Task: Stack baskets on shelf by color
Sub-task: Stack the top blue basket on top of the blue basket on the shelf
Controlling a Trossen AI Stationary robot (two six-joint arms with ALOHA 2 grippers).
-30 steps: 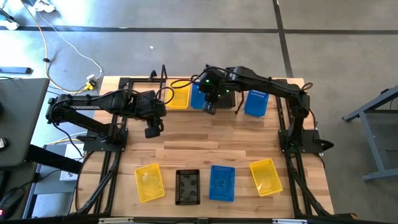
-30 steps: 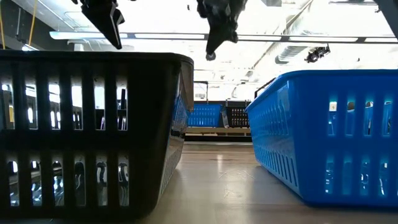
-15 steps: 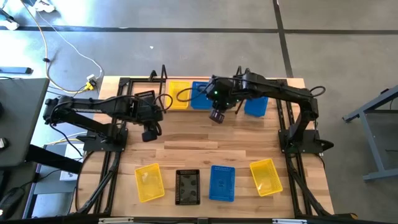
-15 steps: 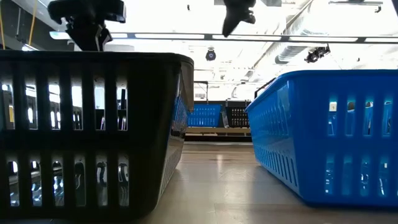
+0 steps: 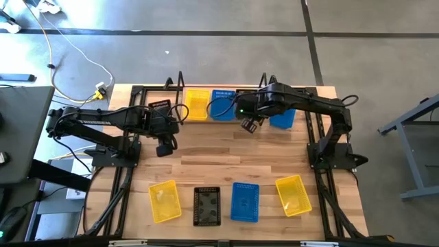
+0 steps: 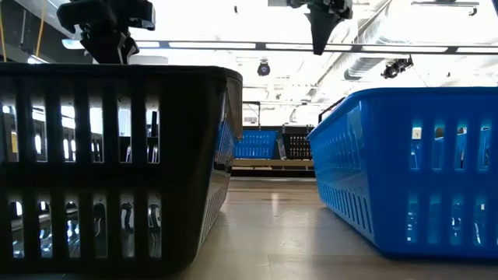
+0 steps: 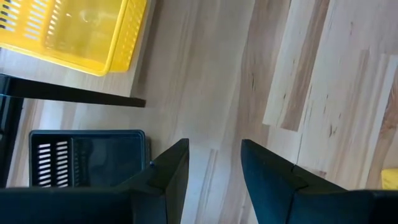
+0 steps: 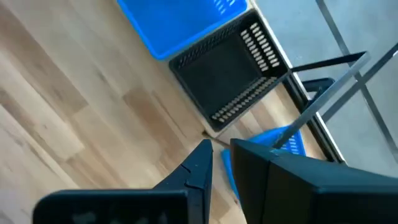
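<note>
On the shelf (image 5: 209, 118) at the far edge, a yellow basket (image 5: 197, 104) and a blue basket (image 5: 222, 104) stand side by side, with a black basket (image 8: 230, 74) beside the blue one. Another blue basket (image 5: 282, 115) lies right of them, and a black basket (image 5: 159, 106) left of the shelf. Near the front edge rest a yellow basket (image 5: 164, 201), a black basket (image 5: 207, 205), a blue basket (image 5: 245, 202) and another yellow basket (image 5: 293, 195). My right gripper (image 5: 249, 125) hovers open in front of the shelf. My left gripper (image 5: 164, 145) hovers open over bare wood.
Black wire end frames (image 8: 329, 93) rise at the shelf's ends. The middle of the wooden tabletop (image 5: 226, 161), between the shelf and the front row, is bare. In the low view the near black basket (image 6: 117, 163) and blue basket (image 6: 412, 163) block most of the table.
My right gripper has moved from the blue basket on the shelf toward the table's right and slightly nearer, staying raised. My left gripper has shifted a little toward the left edge and down. No basket has moved.
</note>
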